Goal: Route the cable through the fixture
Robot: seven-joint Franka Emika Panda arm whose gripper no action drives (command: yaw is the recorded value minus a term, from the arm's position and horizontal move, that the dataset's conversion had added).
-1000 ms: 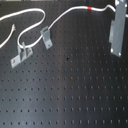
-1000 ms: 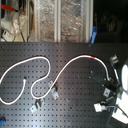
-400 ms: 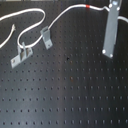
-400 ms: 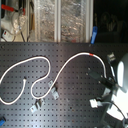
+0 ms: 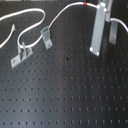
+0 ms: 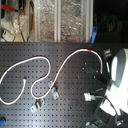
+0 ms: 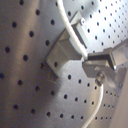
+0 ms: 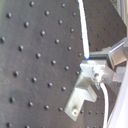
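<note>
The white cable [image 5: 60, 15] loops across the back of the black pegboard, and its red band [image 5: 86, 4] lies just left of my gripper [image 5: 96, 49]. In the second exterior view the cable [image 6: 65, 67] runs from a loop on the left up to the red band [image 6: 89, 51] and down to my gripper [image 6: 98, 76]. Both wrist views show the cable [image 7: 70, 25] [image 8: 84, 30] entering the shut fingertips [image 7: 100, 61] [image 8: 95, 66] and leaving on the other side. Two grey bracket fixtures [image 5: 46, 37] [image 5: 20, 56] stand left of the gripper, apart from it.
A small grey bracket [image 7: 61, 51] sits on the board right beside the fingertips. The white arm [image 6: 119, 75] fills the second exterior view's right. Shelves with clutter [image 6: 60, 20] stand behind the board. A small white part [image 6: 90, 96] is mounted on the arm by the gripper.
My gripper has moved toward the first exterior view's left, and the red band and the cable near it have shifted the same way. The brackets have stayed put.
</note>
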